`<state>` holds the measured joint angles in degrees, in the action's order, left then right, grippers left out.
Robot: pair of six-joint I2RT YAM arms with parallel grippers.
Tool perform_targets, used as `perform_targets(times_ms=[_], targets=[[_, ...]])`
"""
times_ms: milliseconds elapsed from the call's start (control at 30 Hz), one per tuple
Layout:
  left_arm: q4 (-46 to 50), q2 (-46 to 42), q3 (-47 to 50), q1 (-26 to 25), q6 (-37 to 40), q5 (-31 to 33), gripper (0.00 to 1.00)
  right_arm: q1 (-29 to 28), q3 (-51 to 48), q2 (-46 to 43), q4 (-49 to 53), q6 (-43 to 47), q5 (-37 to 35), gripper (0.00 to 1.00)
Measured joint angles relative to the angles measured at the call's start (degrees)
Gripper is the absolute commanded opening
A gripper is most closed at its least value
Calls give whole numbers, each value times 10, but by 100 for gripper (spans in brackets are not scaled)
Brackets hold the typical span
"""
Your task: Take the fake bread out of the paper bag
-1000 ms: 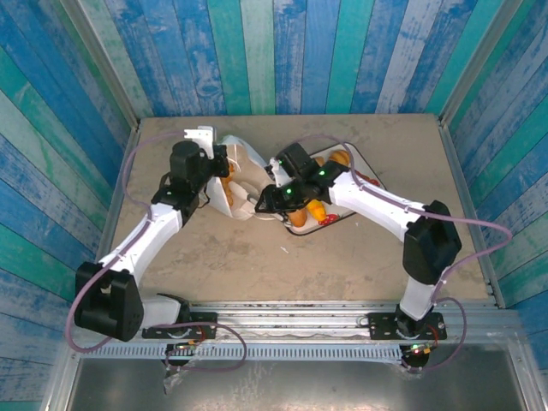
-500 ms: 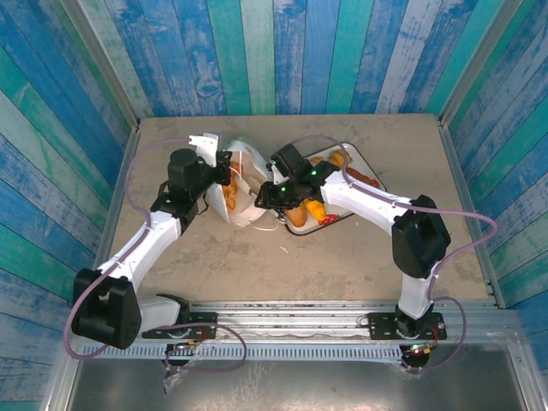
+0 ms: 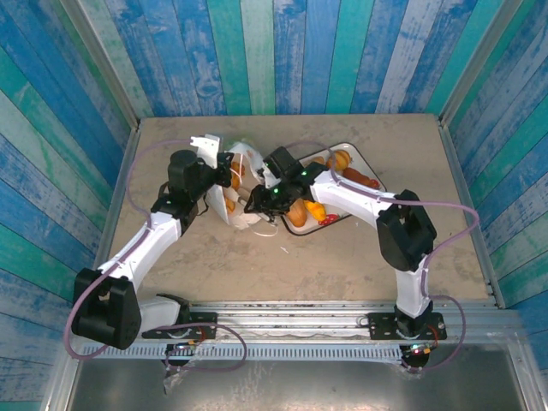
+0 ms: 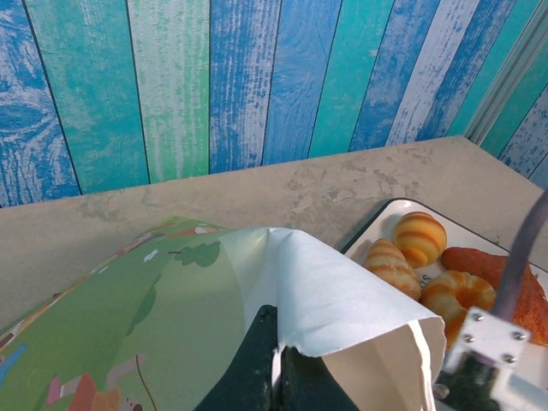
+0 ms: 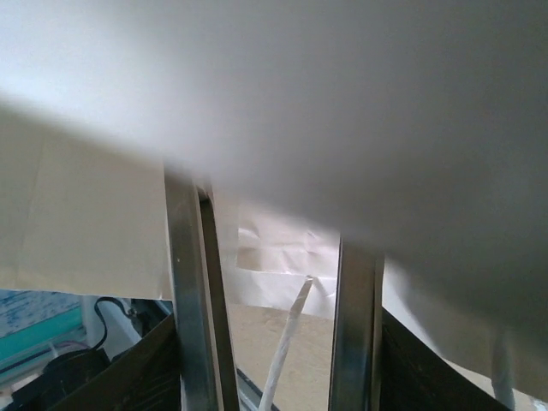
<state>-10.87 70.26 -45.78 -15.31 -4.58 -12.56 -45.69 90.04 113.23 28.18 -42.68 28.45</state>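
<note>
The white paper bag (image 3: pixel 238 199) stands on the table with its mouth up; its green-printed side (image 4: pixel 145 300) faces my left wrist camera. My left gripper (image 3: pixel 211 181) is shut on the bag's rim (image 4: pixel 278 355). My right gripper (image 3: pixel 256 204) reaches into the mouth, open, its metal fingers (image 5: pixel 190 300) apart with white paper all round and a white cord handle (image 5: pixel 287 338) hanging behind the gap. Nothing sits between them. Fake bread lies on the tray: golden croissants (image 4: pixel 419 238) (image 3: pixel 296 215) and a reddish-brown roll (image 4: pixel 492 270). Some bread inside the bag is visible.
The white tray (image 3: pixel 354 148) stands just right of the bag, its near end under my right forearm. Blue and green plank walls close the table at the back and both sides. Bare tabletop (image 3: pixel 282 265) stretches between the bag and the arm bases.
My right gripper has moved left, deeper into the bag's mouth, and its fingers have spread a little. The left gripper keeps its hold; the bag shifted slightly.
</note>
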Motion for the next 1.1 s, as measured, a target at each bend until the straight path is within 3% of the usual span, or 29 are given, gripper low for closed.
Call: perform_targets(times_ms=[733, 1033, 1100], targets=[[16, -4, 0, 0, 8, 2, 6, 10, 97, 61, 76, -11, 51, 57], [16, -4, 0, 2, 1, -5, 6, 9, 168, 113, 103, 1, 58, 48], [15, -4, 0, 3, -2, -7, 5, 8, 179, 120, 104, 3, 59, 53]])
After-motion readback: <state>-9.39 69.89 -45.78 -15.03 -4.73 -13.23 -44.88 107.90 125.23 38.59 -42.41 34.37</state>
